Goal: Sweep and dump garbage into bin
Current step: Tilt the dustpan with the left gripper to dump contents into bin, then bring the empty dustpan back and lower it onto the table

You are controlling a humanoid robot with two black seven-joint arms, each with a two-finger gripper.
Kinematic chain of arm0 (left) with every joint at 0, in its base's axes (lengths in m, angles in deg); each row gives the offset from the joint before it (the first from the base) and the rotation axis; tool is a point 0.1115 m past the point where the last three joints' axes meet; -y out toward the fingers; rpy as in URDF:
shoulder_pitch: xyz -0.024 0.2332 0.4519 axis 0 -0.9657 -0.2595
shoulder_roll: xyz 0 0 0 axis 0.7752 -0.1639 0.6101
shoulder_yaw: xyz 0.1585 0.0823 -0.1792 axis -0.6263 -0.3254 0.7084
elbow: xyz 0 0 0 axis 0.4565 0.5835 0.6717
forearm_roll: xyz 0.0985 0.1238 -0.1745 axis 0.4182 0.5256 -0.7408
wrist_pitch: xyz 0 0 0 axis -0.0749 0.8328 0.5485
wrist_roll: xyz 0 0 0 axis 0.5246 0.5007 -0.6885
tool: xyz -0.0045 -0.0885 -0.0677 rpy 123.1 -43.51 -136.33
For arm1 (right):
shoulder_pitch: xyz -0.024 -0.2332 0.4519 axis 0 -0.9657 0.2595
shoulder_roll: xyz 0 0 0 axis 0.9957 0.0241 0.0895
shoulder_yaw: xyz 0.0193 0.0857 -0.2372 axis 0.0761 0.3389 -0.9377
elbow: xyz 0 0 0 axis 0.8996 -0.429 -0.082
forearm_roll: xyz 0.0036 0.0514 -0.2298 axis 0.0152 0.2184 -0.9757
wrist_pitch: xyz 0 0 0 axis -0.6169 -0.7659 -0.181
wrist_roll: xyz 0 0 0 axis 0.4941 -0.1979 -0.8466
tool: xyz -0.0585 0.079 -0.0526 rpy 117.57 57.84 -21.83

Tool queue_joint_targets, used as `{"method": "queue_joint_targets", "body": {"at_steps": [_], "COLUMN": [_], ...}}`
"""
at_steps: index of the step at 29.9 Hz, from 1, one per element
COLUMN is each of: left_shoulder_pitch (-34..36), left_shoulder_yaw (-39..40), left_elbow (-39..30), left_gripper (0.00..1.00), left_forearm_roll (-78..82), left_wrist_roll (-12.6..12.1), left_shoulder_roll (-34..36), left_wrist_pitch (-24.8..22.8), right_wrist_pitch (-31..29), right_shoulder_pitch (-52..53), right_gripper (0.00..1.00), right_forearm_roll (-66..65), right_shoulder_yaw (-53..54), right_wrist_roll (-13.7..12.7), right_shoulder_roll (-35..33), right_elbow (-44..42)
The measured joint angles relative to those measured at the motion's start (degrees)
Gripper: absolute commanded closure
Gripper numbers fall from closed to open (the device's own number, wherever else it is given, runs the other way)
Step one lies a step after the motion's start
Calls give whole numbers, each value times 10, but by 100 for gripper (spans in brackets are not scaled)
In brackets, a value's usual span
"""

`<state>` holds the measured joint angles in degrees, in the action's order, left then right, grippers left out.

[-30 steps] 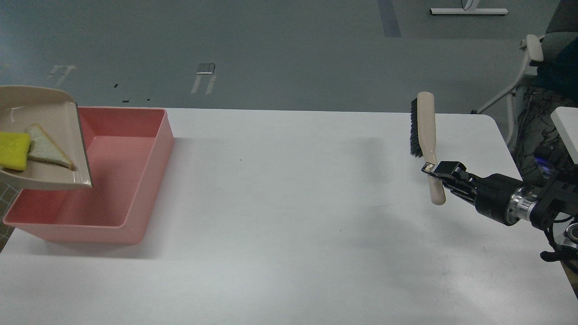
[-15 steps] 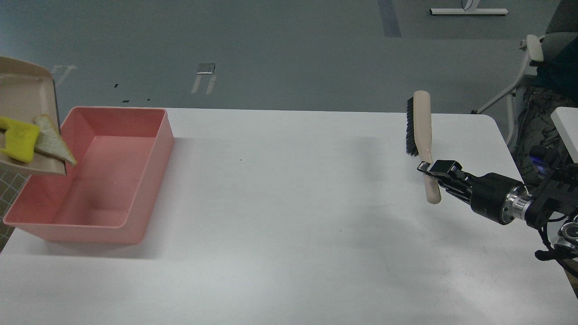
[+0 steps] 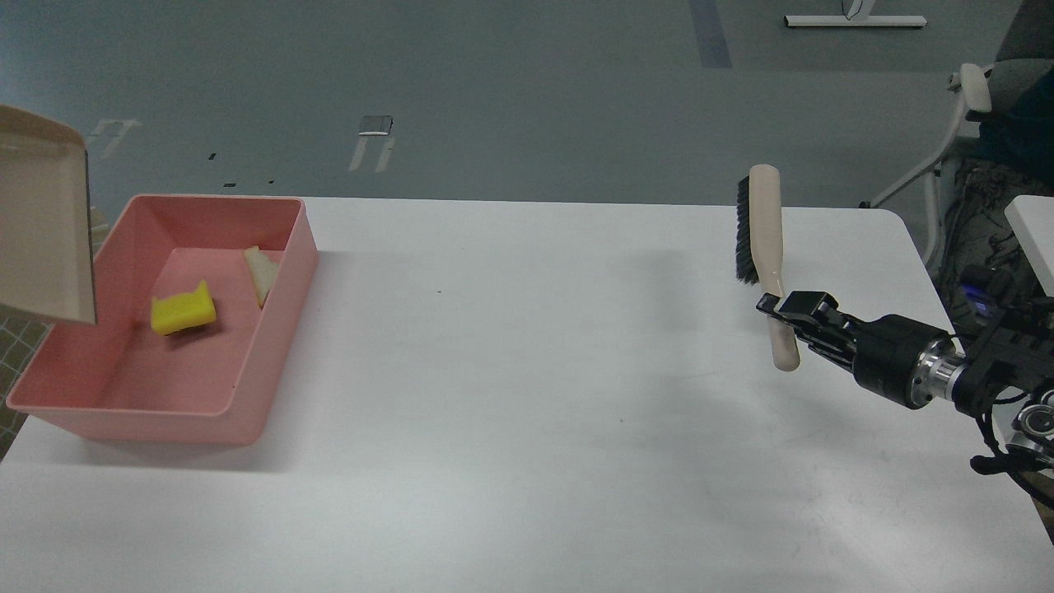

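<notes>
The pink bin (image 3: 280,354) stands at the table's left end. The yellow spongy chunk (image 3: 183,310) lies on its floor. The pale sliver (image 3: 262,273) leans against the bin's right inner wall. The beige dustpan (image 3: 45,226) hangs steeply tilted over the bin's left rim, empty; my left gripper is out of view beyond the left edge. My right gripper (image 3: 781,311) is shut on the handle of the beige brush (image 3: 764,226), held upright above the table's right part, black bristles facing left.
The white table (image 3: 527,428) runs from the bin to the right edge. Grey floor lies beyond its far edge. A chair (image 3: 980,123) and another white surface (image 3: 1033,231) stand at the far right.
The dustpan tipped up steeply and both scraps slid out of it into the pink bin. My right gripper with the brush drifted slightly left.
</notes>
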<state>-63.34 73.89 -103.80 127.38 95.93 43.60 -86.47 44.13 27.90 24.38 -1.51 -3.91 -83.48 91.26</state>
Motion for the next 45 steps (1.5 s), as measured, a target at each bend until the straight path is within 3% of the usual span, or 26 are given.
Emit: {"method": "queue_joint_targets", "body": {"at_steps": [5, 9, 12, 17, 21, 27, 32, 45], "left_shoulder_pitch": [78, 171, 282, 448, 494, 498, 496, 451], "left_shoulder_yaw": [-8, -45, -145, -308, -375, -456, -506, -516], "left_elbow": [-15, -24, -43, -51, -47, -12, 31, 82], "left_gripper": [100, 100, 100, 100, 100, 100, 100, 100], "left_forearm_roll": [-82, -174, -231, -258, -258, -255, -263, -302], "left_wrist_roll": [-15, -86, -133, -190, -227, -242, -238, -230], "left_shoulder_roll": [62, 81, 72, -13, -142, -286, -330, -466], "left_wrist_pitch": [-22, -73, -89, -89, -86, -36, -2, 70], "right_wrist_pitch": [-1, -1, 1, 2, 2, 2, 2, 2], "right_shoulder_pitch": [0, 1, 1, 0, 1, 2, 1, 0], "right_gripper": [100, 100, 100, 100, 100, 100, 100, 100], "right_forearm_roll": [-1, -2, -2, -5, -7, -6, -6, -6], "right_shoulder_yaw": [0, 0, 0, 0, 0, 0, -2, -3], "right_wrist_roll": [0, 0, 1, 1, 0, -1, -1, -1], "right_shoulder_roll": [0, -2, -2, -1, 0, 1, 6, 8], "right_elbow": [-1, -4, -5, -6, -7, -8, -6, -7]}}
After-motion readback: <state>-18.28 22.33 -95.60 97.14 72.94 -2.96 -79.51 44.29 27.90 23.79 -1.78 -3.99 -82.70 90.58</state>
